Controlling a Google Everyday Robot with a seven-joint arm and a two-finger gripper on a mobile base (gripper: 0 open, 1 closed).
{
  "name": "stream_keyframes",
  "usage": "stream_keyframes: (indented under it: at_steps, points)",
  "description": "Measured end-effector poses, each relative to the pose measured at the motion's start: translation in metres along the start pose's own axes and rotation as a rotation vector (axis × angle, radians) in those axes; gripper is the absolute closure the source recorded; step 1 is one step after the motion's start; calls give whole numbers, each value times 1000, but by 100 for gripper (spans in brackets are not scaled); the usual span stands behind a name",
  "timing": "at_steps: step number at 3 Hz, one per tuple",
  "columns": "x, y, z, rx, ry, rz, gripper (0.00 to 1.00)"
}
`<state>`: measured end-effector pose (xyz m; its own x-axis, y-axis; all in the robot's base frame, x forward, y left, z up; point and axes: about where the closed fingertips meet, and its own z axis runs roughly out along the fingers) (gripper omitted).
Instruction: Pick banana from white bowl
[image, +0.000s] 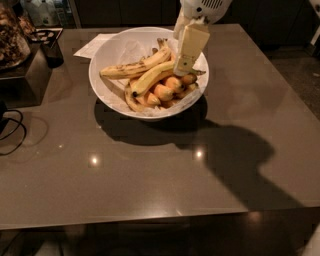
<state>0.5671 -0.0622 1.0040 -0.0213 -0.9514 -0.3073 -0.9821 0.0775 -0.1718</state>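
The white bowl (102, 97) stands on the grey table, towards the back, lined with crinkled white paper. The banana (152, 77), smooth and yellow, lies slanted across the middle of the bowl with its dark tip at the lower left. A long brown-speckled banana (131, 69) lies just behind it, and short orange-yellow bananas (165, 92) lie in front. My gripper (181, 69) hangs down over the right half of the bowl, its cream tip right at the banana's upper right end, which it partly hides.
A sheet of paper (94, 46) lies behind the bowl. A dark cup (52, 52) and a dark box (25, 77) stand at the left, with a black cable (12, 131) in front. The table's near edge (160, 217) runs along the bottom.
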Motion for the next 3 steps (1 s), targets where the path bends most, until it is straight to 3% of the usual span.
stream_keyframes:
  at_steps: [3]
  points:
    - [13,-25,26,-10,66,48,35]
